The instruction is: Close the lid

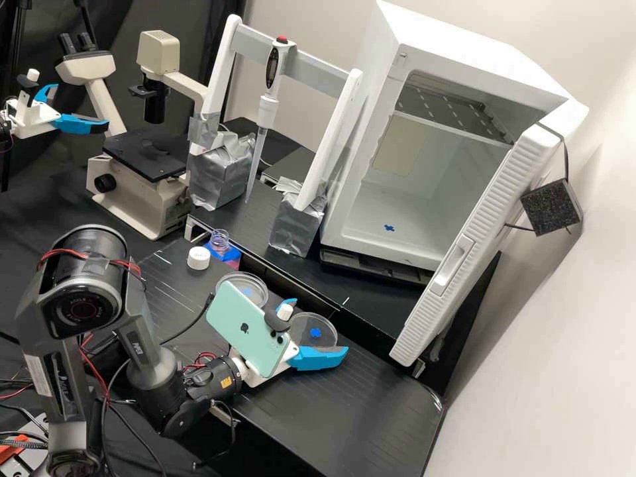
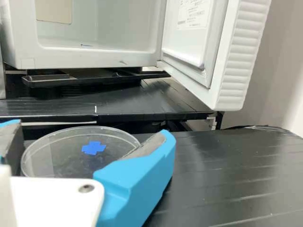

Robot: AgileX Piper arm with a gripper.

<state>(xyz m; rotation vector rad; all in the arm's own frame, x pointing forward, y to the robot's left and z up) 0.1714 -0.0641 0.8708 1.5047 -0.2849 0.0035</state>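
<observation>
the black ribbed bench (image 1: 358,411) spreads under the work, with a white laboratory cabinet (image 1: 477,53) rising toward one o'clock in the high view, its door (image 1: 477,232) swung out. the gripper (image 1: 320,326) has its two blue fingers one on either side of a clear petri dish lid (image 1: 323,324); whether either finger touches the rim, i cannot tell. i take this shallow round piece as the lid the task means. toward ten o'clock from it sits a clear petri dish (image 1: 255,288), probably where it should go. the step in hand looks like taking the lid. the fingers need to bear evenly on its low rim so it neither skids nor tips. thin, slick plastic may flex or pop out, so squeeze lightly. lift straight up, keep it flat, and carry it toward ten o'clock, lowering only once the rims line up; an off-centre drop could leave it perched or shove the dish.
</observation>
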